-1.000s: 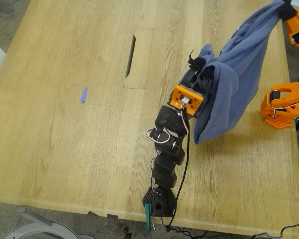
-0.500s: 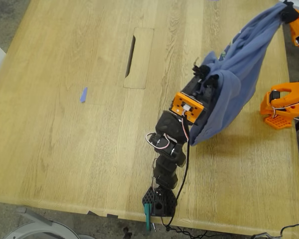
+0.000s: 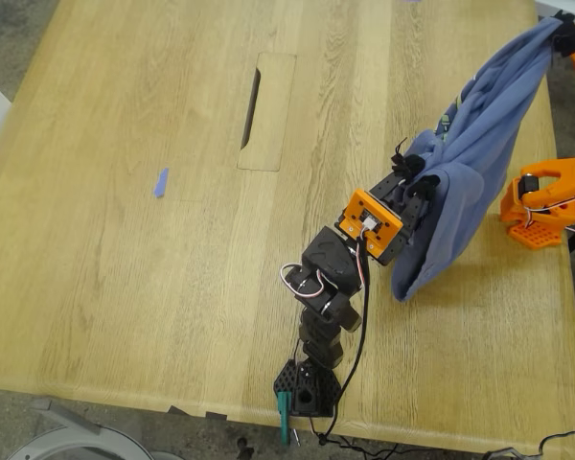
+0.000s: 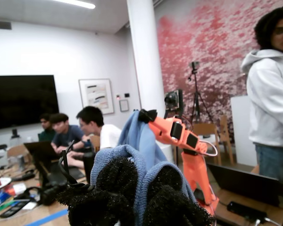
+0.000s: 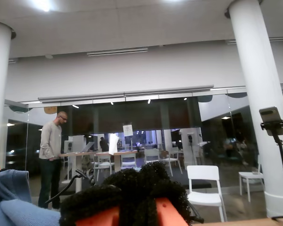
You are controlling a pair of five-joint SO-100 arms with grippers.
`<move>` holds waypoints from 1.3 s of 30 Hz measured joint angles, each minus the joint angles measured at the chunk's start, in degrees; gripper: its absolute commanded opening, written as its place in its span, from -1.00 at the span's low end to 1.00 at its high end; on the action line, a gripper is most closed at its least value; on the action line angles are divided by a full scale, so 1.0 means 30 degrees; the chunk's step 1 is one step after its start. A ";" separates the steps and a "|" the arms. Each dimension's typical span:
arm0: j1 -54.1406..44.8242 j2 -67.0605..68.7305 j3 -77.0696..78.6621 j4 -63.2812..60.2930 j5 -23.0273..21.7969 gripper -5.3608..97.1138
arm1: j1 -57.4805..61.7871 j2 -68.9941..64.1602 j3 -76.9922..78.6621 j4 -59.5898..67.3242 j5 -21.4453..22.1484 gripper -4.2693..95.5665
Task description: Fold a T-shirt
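Note:
The slate-blue T-shirt (image 3: 470, 182) hangs bunched in the air between both arms at the exterior view's right, its lower end near the table. My first gripper (image 3: 412, 172), black with fuzzy pads, is shut on a fold of the T-shirt (image 4: 137, 136); cloth shows between its fingers (image 4: 115, 181). My second gripper (image 3: 563, 26), on the orange arm (image 4: 179, 134), is shut on the shirt's top end at the exterior view's upper right. In the second wrist view its fuzzy fingers (image 5: 127, 186) stand together, with T-shirt cloth (image 5: 9, 202) beside them. The chest print is partly hidden.
A tiny blue scrap (image 3: 160, 182) lies on the wooden table (image 3: 125, 268) toward the exterior view's left. A cable slot (image 3: 252, 105) cuts the table's middle. The orange arm's base (image 3: 541, 206) stands at the right edge, the black arm's base (image 3: 307, 388) at the front edge. A person (image 4: 271, 94) stands nearby.
My first gripper has moved toward the exterior view's right and a little nearer the front edge, carrying its fold. The hanging shirt has shifted right with it. The second gripper has barely moved.

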 measured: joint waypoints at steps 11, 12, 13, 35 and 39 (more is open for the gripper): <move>0.3018 0.0000 0.0000 0.1582 0.0000 -0.90 | -0.1230 0.0732 -0.0469 0.2227 0.0469 -0.91; 0.3311 0.0000 0.0000 0.1875 0.0000 -0.90 | -0.1465 0.0791 -0.0469 0.2314 0.0469 -0.91; 0.3633 0.0000 0.0000 0.2109 0.0000 -0.90 | -0.1758 0.0820 -0.0469 0.2373 0.0469 -0.91; 0.9961 0.1670 -0.0674 0.8262 -0.0557 -0.90 | -0.8848 0.2256 0.5156 0.3896 -0.0586 -0.91; 0.9961 0.1787 -0.0674 0.8613 -0.0908 -0.90 | -0.9492 0.3252 0.6211 0.4600 -0.0586 -0.91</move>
